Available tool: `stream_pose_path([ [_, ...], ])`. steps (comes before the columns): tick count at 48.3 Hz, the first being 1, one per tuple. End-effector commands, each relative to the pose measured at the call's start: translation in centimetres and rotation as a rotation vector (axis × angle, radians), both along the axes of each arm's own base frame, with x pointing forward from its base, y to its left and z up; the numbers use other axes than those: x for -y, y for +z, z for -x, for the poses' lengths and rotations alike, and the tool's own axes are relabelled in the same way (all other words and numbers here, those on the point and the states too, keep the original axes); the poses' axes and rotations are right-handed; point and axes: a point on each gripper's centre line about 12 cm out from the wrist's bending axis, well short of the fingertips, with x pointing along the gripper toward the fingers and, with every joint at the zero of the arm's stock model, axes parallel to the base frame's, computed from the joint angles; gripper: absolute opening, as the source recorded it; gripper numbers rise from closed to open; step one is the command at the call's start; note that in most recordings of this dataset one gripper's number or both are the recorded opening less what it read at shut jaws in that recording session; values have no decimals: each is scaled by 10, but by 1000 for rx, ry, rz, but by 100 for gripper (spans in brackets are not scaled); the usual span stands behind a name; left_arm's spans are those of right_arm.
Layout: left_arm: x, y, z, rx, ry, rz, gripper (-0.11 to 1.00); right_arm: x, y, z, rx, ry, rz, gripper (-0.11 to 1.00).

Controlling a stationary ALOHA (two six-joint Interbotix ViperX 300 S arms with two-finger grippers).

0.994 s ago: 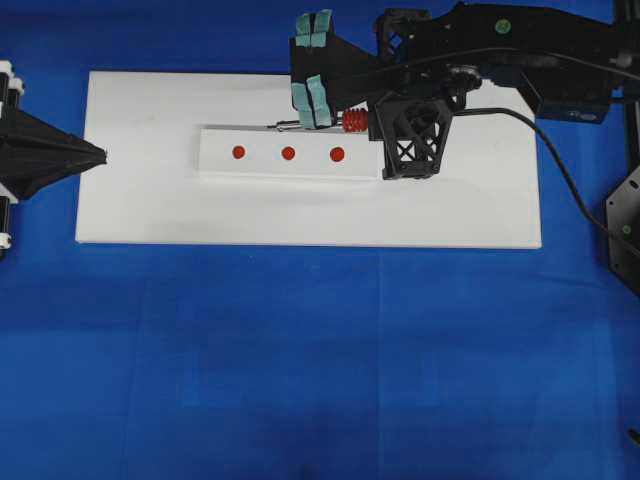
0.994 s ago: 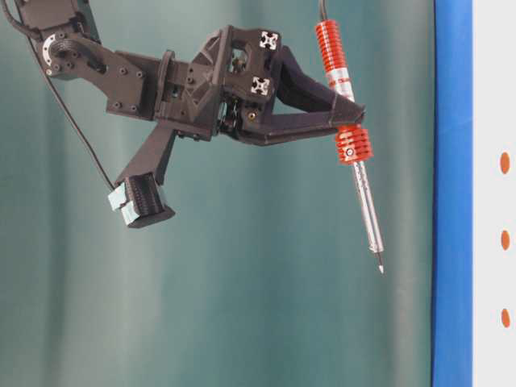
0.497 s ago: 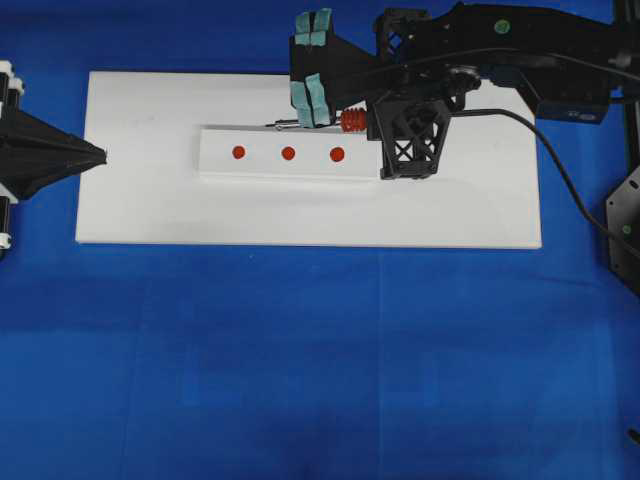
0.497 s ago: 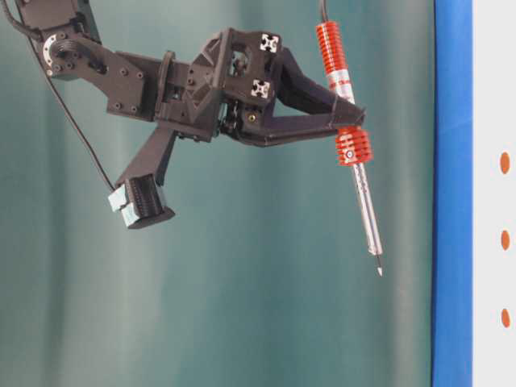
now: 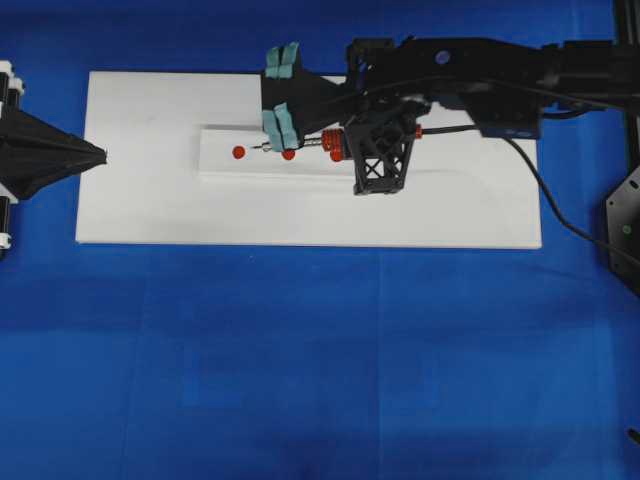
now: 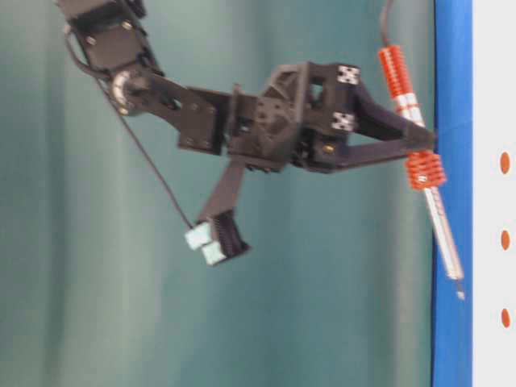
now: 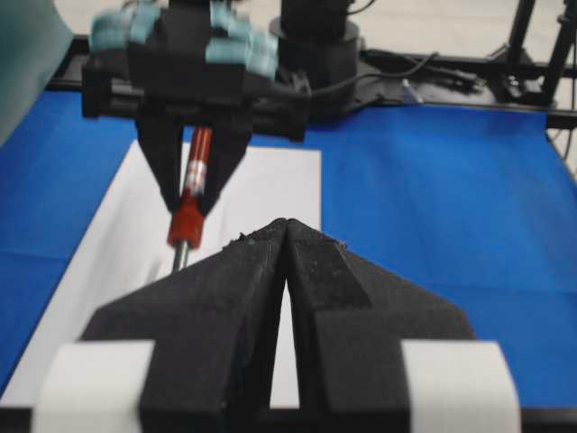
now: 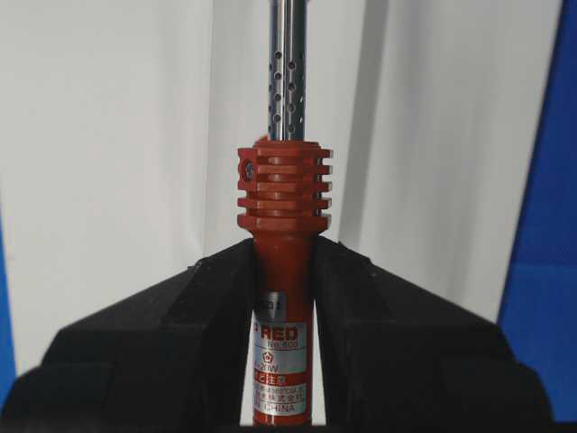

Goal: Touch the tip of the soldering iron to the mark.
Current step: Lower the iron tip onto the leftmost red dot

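while right tool point(image 8: 281, 298) clamps soldering iron point(image 8: 281, 271), table-level and overhead views show tip point(image 6: 459, 294)

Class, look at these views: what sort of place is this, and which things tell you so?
Likely a robotics lab bench: blue mat, white board with red marks, and a right gripper holding a soldering iron.

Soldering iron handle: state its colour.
Red-orange, on the soldering iron; clearest in the right wrist view.
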Motion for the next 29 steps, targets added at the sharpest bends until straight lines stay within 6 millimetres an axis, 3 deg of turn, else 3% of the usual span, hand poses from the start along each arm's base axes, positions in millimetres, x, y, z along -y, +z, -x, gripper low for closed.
stream_pose_path([
  [1,0,4,-2,12,1,-3,0,3,10,-8,53,0,8,6],
  [20,1,3,-2,6,-5,-3,0,10,-10,-18,55,-6,9,6],
  [29,1,2,-2,5,-6,-3,0,12,-10,-23,60,4,14,6],
])
